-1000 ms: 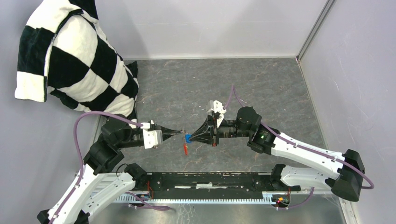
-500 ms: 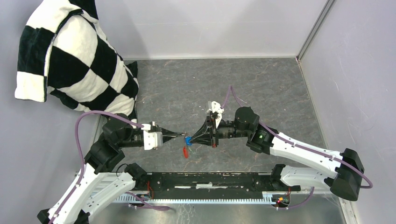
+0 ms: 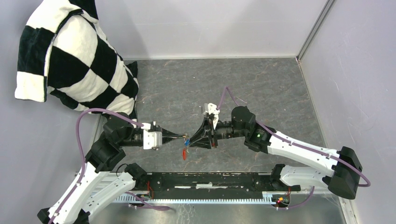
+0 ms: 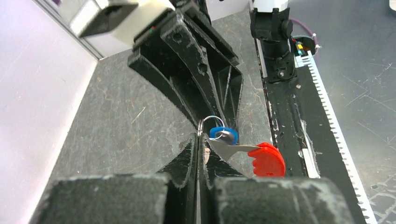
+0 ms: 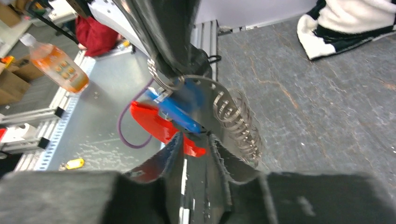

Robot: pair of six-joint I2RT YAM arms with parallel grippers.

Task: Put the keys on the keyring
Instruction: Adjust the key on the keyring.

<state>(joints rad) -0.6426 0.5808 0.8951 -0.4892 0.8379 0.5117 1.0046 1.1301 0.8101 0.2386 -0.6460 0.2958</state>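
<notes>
Left gripper (image 4: 200,138): closed tight and pinching the keyring (image 4: 211,117) at its very tips. It is holding the ring up off the table (image 3: 261,88), apparently so the wire is presenting a steady target.
Right gripper (image 5: 194,140): its jaws are standing narrowly apart, nose to nose with the left one. Whether its pads are touching anything cannot be told.
Blue key (image 4: 223,135): sitting right against the ring, between the two grippers. Whether its head is already threaded on the wire cannot be told.
Green key: not showing in any view.
Red tag (image 4: 266,159): hanging below the ring, clear of both tools.
Grey metal key blade: dangling beside the tag.
Assessment: the grip is looking secure, and the threading of the blue key is probably nearing completion.
</notes>
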